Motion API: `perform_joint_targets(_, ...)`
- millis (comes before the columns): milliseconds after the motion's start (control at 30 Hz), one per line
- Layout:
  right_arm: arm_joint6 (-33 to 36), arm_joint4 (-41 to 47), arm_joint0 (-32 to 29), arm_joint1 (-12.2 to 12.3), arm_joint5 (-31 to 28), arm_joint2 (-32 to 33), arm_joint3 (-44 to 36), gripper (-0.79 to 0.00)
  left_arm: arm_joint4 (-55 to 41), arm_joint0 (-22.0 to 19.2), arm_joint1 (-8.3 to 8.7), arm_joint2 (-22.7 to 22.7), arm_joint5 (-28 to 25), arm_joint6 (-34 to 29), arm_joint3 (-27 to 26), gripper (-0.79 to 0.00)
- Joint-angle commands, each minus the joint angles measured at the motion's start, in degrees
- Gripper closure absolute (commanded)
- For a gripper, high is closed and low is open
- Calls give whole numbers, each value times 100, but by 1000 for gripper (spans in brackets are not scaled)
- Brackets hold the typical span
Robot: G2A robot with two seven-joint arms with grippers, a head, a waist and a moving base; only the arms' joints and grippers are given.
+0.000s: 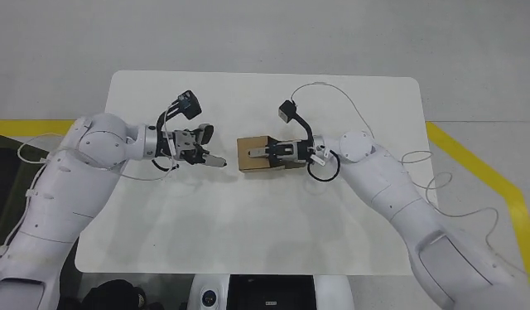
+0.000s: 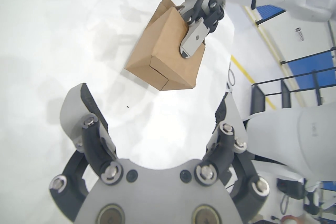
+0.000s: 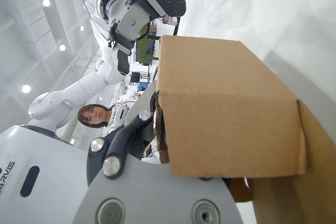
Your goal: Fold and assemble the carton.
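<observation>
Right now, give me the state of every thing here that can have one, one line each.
carton: folded into a box shape, flaps closed on the end toward the left pincer, gripped at its other end.
right pincer: shut on the carton.
left pincer: open, empty, apart from the carton.

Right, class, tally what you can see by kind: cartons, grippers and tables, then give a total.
carton: 1
grippers: 2 (left gripper open, right gripper shut on the carton)
table: 1
total: 4
</observation>
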Motion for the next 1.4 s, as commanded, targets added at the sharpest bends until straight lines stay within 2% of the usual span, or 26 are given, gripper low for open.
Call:
perform_joint_targets(0, -30, 55, 38, -62, -3, -17, 184, 0, 609, 54, -20, 24, -161, 452, -16, -785)
perform_joint_targets(167, -18, 150, 103, -192, -87, -37, 558, -3, 1661, 166, -60, 83, -395, 1252, -211, -785)
perform_joint_targets(267, -5, 189, 131, -260, -120, -38, 752, -46, 2123, 204, -81, 145, -449, 1553, -294, -785)
perform_joint_targets(333, 16, 199, 156, -303, -142, -40, 867, -105, 2374, 187, -96, 189, -480, 1700, -309, -785)
perform_joint_targets(433, 86, 204, 190, -360, -159, -42, 1006, -262, 2479, 169, -112, 225, -491, 1823, -296, -785)
perform_joint_targets(533, 220, 245, 218, -388, -234, 2, 1038, -360, 2479, 169, -112, 225, -491, 1823, -296, -785)
perform_joint_targets(733, 540, 180, 212, -321, -331, 177, 1032, -379, 2479, 169, -112, 225, -491, 1823, -296, -785)
perform_joint_targets(967, 585, -74, 42, -107, -380, 510, 698, -406, 2713, 220, -110, 225, -377, 1888, -416, -785)
perform_joint_targets(1067, 576, -204, -57, 11, -354, 698, 434, -388, 3081, 344, -109, 168, -310, 2286, -523, -785)
perform_joint_targets(1167, 581, -372, -174, 140, -287, 901, 136, -376, 3418, 440, -113, 127, -484, 2794, -536, -785)
perform_joint_targets(1367, 576, -893, -453, 427, 22, 1350, -559, -326, 4550, 606, -156, 122, -724, 4144, -451, -785)
